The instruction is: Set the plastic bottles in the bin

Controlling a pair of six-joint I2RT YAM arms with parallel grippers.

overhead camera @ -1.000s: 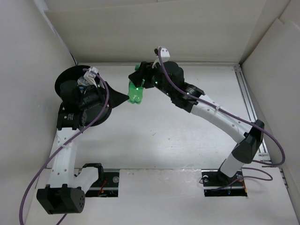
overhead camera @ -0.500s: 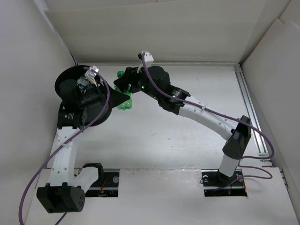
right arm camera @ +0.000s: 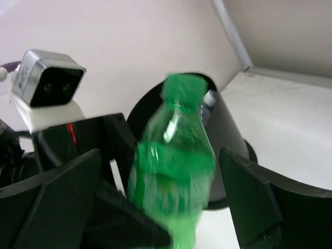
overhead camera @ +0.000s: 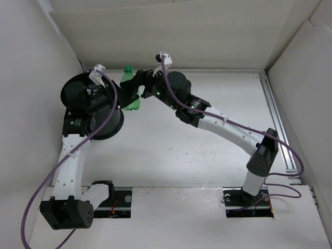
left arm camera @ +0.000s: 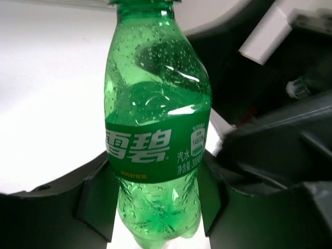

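Far left, the bin point(overhead camera: 66, 93) sits by the side wall with the left arm leaning over it. From the right wrist view there's what looks like a clear bottle point(right arm camera: 209, 98) with a white cap in its mouth, so I'd guess part of the job is done. Just right of the bin, the left pincer point(left arm camera: 155, 194) is clamped on the green bottle point(left arm camera: 158, 129), fingers point(left arm camera: 96, 199) squeezing the lower body below the label. The bottle hangs over the table point(overhead camera: 171, 150) beside the bin, not above the opening. The right pincer point(right arm camera: 161, 207) stands wide, clear of the bottle on both sides. Reads like a handoff to me, since the left arm is the one next to the bin.
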